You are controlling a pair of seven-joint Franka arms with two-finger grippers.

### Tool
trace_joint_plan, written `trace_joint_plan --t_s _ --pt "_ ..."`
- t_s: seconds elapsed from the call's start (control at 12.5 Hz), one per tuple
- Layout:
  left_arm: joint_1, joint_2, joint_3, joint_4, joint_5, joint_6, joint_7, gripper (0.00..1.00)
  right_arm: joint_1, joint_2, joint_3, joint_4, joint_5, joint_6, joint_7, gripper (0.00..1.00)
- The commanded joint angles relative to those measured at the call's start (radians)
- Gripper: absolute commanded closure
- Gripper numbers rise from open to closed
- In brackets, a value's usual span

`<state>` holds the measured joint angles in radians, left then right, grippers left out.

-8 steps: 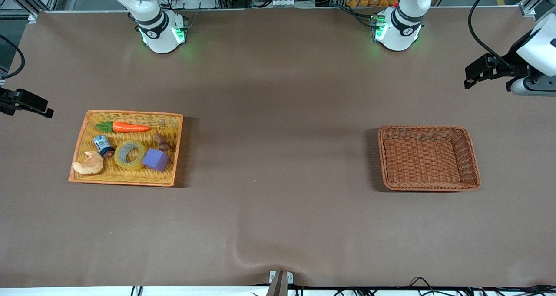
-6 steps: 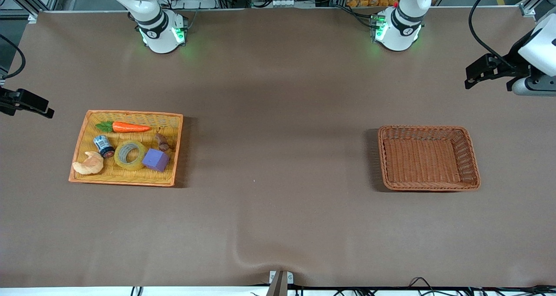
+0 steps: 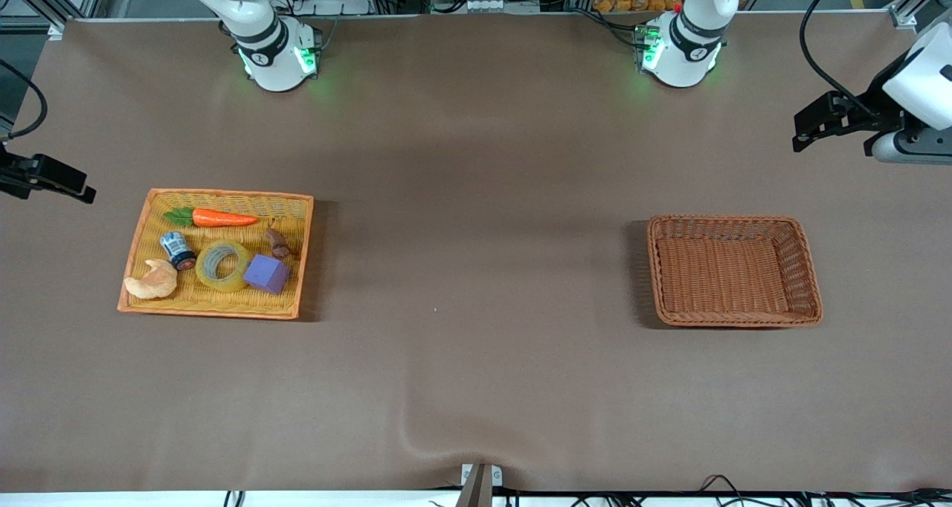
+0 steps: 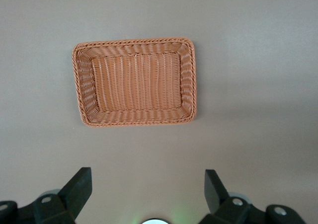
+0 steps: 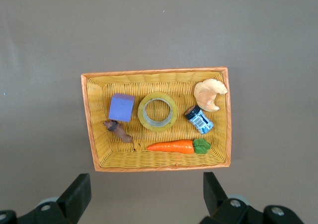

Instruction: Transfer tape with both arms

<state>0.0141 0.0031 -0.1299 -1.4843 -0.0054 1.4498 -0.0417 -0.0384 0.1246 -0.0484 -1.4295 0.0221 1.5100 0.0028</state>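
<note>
Tape (image 3: 222,265) is lying flat in the yellow tray (image 3: 223,306) at the right arm's end of the worktop (image 3: 476,195), sitting between the purple cube (image 3: 265,273) and the small blue-labelled can (image 3: 178,250), touching or nearly touching both. Carrot (image 3: 216,218), croissant (image 3: 152,281) and a small brown piece (image 3: 278,243) are sharing the tray. Right gripper (image 5: 143,196) is hovering high over the tray, jaws standing wide open, gripping nothing. Left gripper (image 4: 147,194) is hovering high over the worktop near the brown wicker basket (image 3: 807,269), jaws also wide open and holding nothing.
</note>
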Motion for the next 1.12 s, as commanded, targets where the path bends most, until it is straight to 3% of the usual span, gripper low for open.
trace_joint_plan --t_s 0.0,0.16,0.32,0.72,1.04 --pt "0.01 0.003 -0.001 0.006 -0.033 -0.006 -0.004 0.0 0.002 0.007 0.005 -0.026 0.042 0.034 0.013 0.0" --pt "0.012 0.003 0.006 0.002 -0.033 -0.006 -0.004 0.0 0.006 0.006 0.009 -0.096 0.053 0.088 -0.012 0.0" --pt "0.01 0.002 0.006 0.002 -0.033 -0.006 -0.004 0.0 0.002 0.013 0.007 -0.149 0.122 0.116 -0.093 0.0" --pt "0.007 0.005 0.006 -0.001 -0.034 -0.006 -0.004 0.0 0.049 0.029 0.007 -0.442 0.162 0.455 -0.274 0.0" --pt "0.004 0.015 0.006 0.002 -0.034 -0.003 -0.007 0.0 0.017 0.052 0.005 -0.61 0.16 0.629 -0.66 0.0"
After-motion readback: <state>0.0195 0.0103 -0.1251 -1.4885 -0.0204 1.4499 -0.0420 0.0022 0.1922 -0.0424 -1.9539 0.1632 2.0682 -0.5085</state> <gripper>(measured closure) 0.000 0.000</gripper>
